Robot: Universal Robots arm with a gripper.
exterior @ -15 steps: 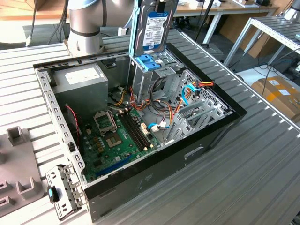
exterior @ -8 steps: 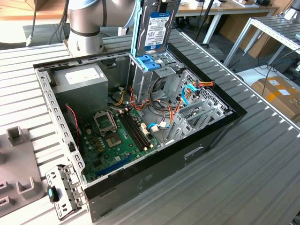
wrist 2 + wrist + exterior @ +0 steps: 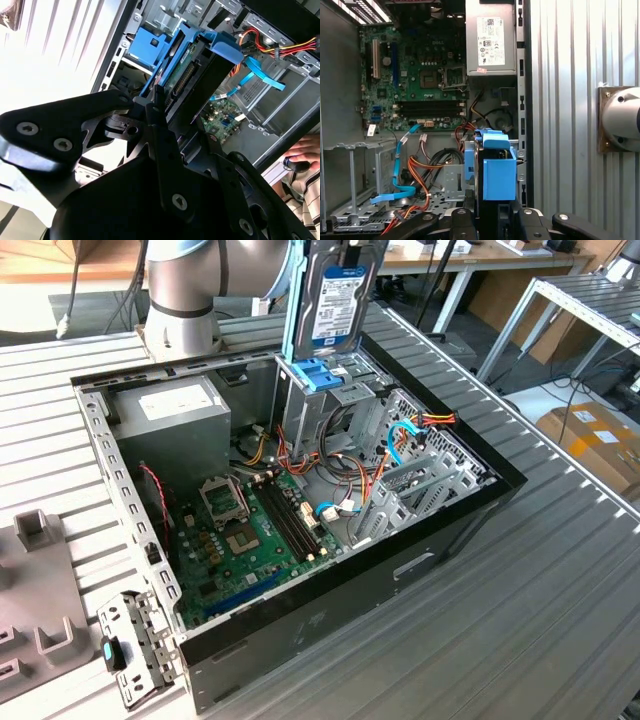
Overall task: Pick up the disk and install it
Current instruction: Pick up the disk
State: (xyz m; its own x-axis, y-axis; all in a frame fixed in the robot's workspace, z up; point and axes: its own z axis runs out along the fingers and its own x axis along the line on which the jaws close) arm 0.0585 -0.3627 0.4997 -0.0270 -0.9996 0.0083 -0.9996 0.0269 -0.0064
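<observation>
A robot arm's gripper (image 3: pixel 172 110) holds the disk (image 3: pixel 340 298) upright in the air over an open computer case (image 3: pixel 470 510) that lies on its side on a ribbed metal table (image 3: pixel 560 620). The black jaws are closed against the two flat faces of the disk, gripping it at its upper end. The disk is a flat grey metal rectangle with a white and blue label on one face, a green circuit board on the other, and a bright blue plastic carrier frame along its edges. Its lower edge hangs just above a blue latch (image 3: pixel 314 375) on the metal drive cage (image 3: pixel 335 415), beside the grey power supply (image 3: pixel 165 425) and above the green motherboard (image 3: pixel 240 540).
</observation>
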